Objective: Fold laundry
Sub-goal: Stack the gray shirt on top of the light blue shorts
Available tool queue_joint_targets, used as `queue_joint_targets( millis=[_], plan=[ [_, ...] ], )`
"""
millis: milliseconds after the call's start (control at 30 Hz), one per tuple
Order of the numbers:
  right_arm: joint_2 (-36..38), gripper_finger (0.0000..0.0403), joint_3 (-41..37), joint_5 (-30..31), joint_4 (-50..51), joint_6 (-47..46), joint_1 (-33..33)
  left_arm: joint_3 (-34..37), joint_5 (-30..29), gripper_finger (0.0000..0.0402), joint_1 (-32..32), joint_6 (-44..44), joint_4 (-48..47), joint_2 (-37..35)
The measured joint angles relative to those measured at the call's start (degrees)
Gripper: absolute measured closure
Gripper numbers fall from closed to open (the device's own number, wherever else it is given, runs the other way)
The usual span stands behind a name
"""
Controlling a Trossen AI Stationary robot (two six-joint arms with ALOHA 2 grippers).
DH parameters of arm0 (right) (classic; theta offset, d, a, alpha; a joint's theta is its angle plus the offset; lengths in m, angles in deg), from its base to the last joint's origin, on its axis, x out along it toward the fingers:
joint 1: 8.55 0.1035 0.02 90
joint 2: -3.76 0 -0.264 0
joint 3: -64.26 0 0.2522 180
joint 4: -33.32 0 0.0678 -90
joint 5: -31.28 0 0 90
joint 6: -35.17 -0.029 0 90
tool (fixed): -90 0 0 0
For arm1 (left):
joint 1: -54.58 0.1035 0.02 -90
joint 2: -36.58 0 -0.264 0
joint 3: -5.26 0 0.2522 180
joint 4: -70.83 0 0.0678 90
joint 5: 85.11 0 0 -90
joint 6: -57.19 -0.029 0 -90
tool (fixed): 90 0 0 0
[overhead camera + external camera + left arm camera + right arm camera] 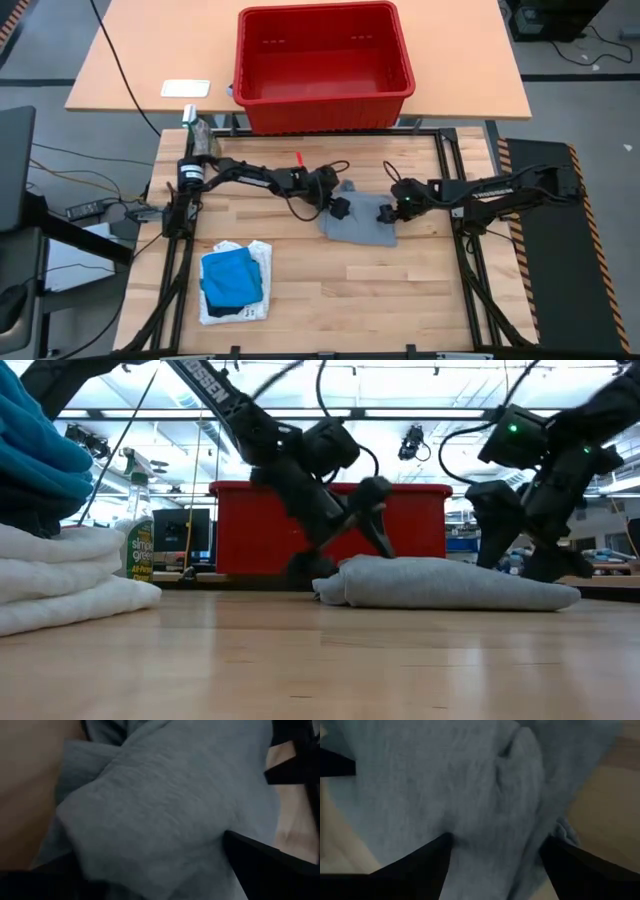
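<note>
Overhead, table-level, 2 wrist close-ups, shared grey garment (358, 224)

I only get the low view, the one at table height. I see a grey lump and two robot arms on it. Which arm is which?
Observer: From above, the left end effector is at the grey garment's left edge, and the right end effector is at its right edge.
Operator: Is the red basket full?
Observer: No, the red basket looks empty from above; it sits on the other table behind.
Operator: What's that white and blue pile beside me?
Observer: A folded stack: a bright blue garment on top of a white one, with a dark one between them.
Operator: Are the right arm's fingers open?
Observer: Yes, its wrist view shows them spread apart over the grey cloth.
</note>
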Motion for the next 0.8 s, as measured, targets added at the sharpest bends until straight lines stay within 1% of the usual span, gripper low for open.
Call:
queue_joint_targets(
  millis=[100, 200, 267, 467, 500, 567, 633, 700, 800],
  plan=[
    [-0.9, 0.012, -3.4, -3.0, -7.7, -0.3, 0.0, -0.2, 1.3, 0.0064, -0.2, 1.2, 2.1, 1.8],
    [-2.6, 0.017, -5.4, -5.6, -13.5, -0.8, 0.2, -0.1, 1.3, 0.012, -1.4, 1.4, 4.6, 2.5],
    [-3.7, 0.0212, -5.6, -6.4, -15.7, -0.8, 0.2, 0.1, 1.3, 0.0169, -2.4, 0.9, 6.3, 2.6],
    [-6.8, 0.0358, -5.6, -7.7, -21.9, 0.7, 0.2, 0.3, 1.9, 0.0346, -3.4, 1.0, 9.2, 2.9],
    [-7.4, 0.0376, -5.6, -8.2, -23.2, 1.3, 0.2, 0.3, 2.4, 0.0368, -3.4, 1.8, 9.5, 2.9],
    [-7.8, 0.0382, -5.7, -9.7, -25.1, 2.0, 0.2, 0.3, 4.2, 0.0374, -3.0, 4.1, 10.1, 2.8],
    [-7.9, 0.038, -5.7, -11.0, -28.6, 1.6, 0.6, 0.3, 6.9, 0.0374, -2.4, 6.8, 7.6, 1.4],
    [-7.4, 0.0381, -5.7, -13.0, -33.6, 0.3, 1.4, -0.8, 8.7, 0.0374, -2.4, 9.0, 0.8, -1.7],
    [-6.9, 0.0381, -4.3, -14.5, -40.1, -2.9, 4.2, -3.8, 6.4, 0.0374, -4.4, 7.8, -11.8, -9.0]
  ],
)
